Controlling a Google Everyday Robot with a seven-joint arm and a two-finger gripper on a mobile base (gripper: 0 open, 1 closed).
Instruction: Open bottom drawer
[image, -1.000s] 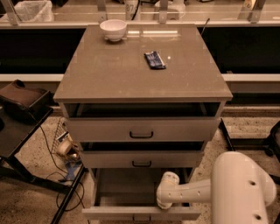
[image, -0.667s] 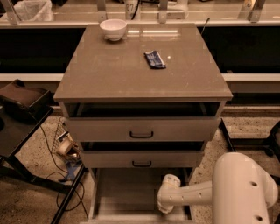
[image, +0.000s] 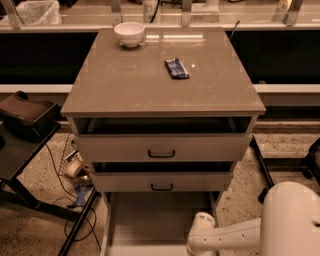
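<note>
Bottom drawer pulled out, front cut off, robot arm over its right corner, claw beyond lower edge, grip cannot be told, white bowl, blue packet on cabinet top.

1. A grey-beige cabinet stands here. Its tabletop carries a white bowl at the back left and a blue packet right of centre, well apart.
2. The top drawer and the middle drawer each sit slightly ajar, with their black handles showing.
3. The bottom drawer is pulled far out, its flat tray floor showing.
4. The robot's white arm reaches in from the lower right, ending over the drawer's right side. The claw lies below the lower edge, out of sight.
5. Cables trail over the speckled floor at the left.
</note>
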